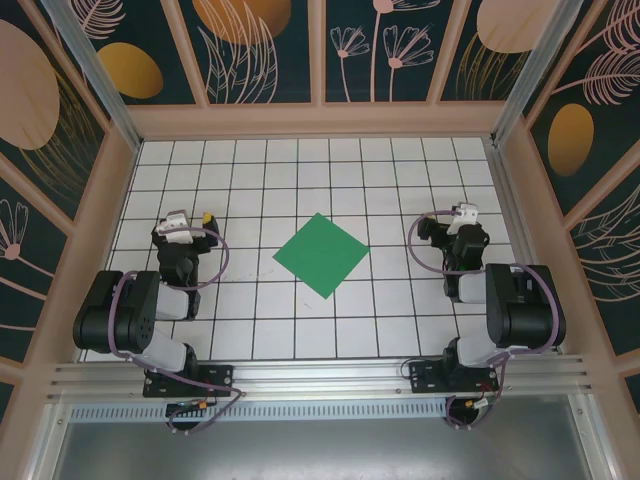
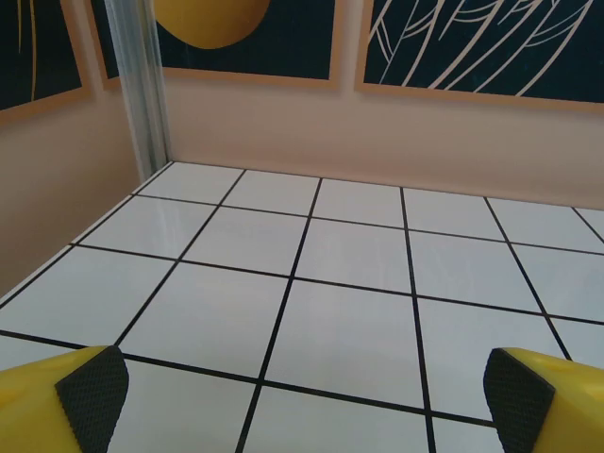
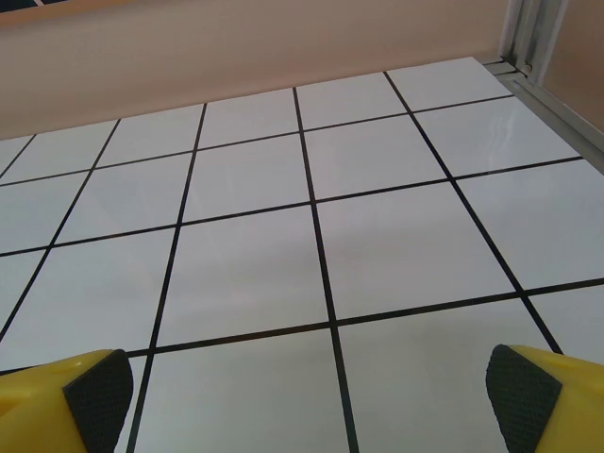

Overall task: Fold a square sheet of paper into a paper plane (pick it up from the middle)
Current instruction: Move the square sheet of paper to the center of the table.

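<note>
White gridded tabletop [image 1: 250, 320], walled by floral panels, carries the flat bright green square sheet of paper [image 1: 321, 254] at its centre, turned diamond-wise. Well apart on either side, the left gripper [image 1: 192, 218] and right gripper [image 1: 450, 214] stand spread wide, holding nothing

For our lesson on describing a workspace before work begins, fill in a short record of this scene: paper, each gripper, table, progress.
paper: square sheet of paper, bright green, flat, turned corner-on, mid-table
left side: left gripper open, holding nothing, apart from the sheet
right side: right gripper open, holding nothing, apart from the sheet
surface: table, white with black grid lines
progress: no fold visible yet
</note>
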